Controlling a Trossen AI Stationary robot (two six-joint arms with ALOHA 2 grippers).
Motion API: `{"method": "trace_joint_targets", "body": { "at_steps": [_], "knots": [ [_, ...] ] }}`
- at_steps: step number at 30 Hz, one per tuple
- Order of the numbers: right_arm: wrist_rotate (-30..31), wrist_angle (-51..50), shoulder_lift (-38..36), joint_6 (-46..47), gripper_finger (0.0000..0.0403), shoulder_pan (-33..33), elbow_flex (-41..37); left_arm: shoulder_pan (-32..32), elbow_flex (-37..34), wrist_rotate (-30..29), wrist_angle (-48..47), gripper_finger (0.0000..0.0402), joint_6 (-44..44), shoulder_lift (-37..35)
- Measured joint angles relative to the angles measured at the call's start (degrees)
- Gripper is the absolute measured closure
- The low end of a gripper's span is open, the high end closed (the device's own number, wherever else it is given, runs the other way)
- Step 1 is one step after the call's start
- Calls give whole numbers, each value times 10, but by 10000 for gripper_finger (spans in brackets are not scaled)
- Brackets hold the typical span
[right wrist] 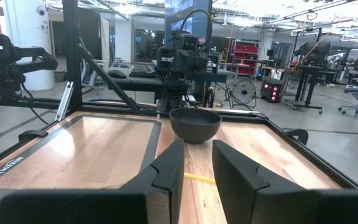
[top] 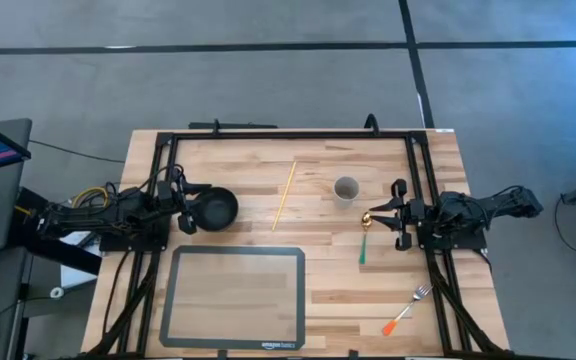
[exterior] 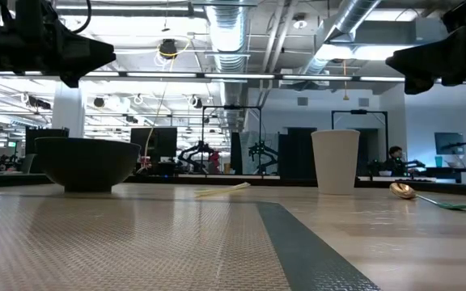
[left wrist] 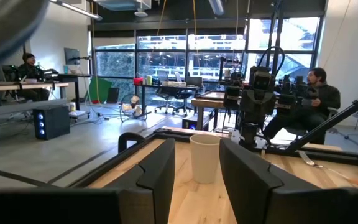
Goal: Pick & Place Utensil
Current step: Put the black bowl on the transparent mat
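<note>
A gold spoon with a green handle lies flat on the wood right of centre, its bowl toward the far edge. An orange-handled fork lies near the right front corner. A thin yellow chopstick lies mid-table. A white cup stands upright beside the spoon, and a black bowl stands at the left. My right gripper hovers open just right of the spoon's bowl, touching nothing. My left gripper waits open beside the black bowl.
A grey-bordered placemat lies at the near left of the table. A black frame rail runs round the table's edges. Bare wood lies between the chopstick and the cup. People sit at desks in the room beyond.
</note>
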Motion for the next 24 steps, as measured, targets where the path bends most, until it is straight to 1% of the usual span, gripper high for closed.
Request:
{"method": "trace_joint_targets", "body": {
  "at_steps": [5,8,11,13,16,18,21,24],
  "knots": [
    [0,0,0,0,326,0,0,0,0,0,0,274,-37,0],
    [0,0,0,0,326,0,0,-1,0,1,1,274,-91,7],
    [0,0,0,0,326,0,0,-1,4,0,-4,277,-96,30],
    [0,0,0,0,326,0,0,-1,25,5,-8,281,-103,65],
    [0,0,0,0,326,0,0,-1,85,17,-19,286,-105,140],
    [0,0,0,0,326,0,0,-1,140,18,-63,288,-91,201],
    [0,0,0,0,326,0,0,-1,235,18,-175,288,-85,290],
    [0,0,0,0,326,0,0,-4,314,22,-302,289,-102,370]
  ]
}}
